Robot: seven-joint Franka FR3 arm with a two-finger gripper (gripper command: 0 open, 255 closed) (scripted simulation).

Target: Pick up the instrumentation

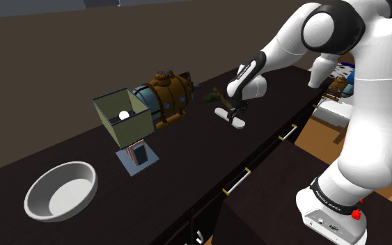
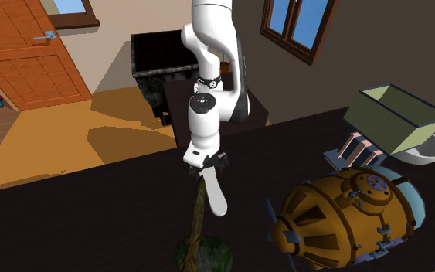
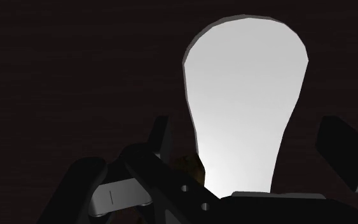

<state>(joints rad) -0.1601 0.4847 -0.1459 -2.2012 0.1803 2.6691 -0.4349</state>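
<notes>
Our gripper [image 1: 233, 110] straddles the paddle's [image 3: 244, 76] narrow end, fingers wide and not touching it; its long axis runs between them.

The arm [image 1: 375, 104] was recorded as glossy white rounded shells, with dark grey caps [image 1: 351, 24] at the joints. A black ring [image 1: 330, 197] bearing small white lettering and a red mark [image 1: 358, 212] were noted near the base. The gripper [image 1: 233, 110] was mostly black.
</notes>
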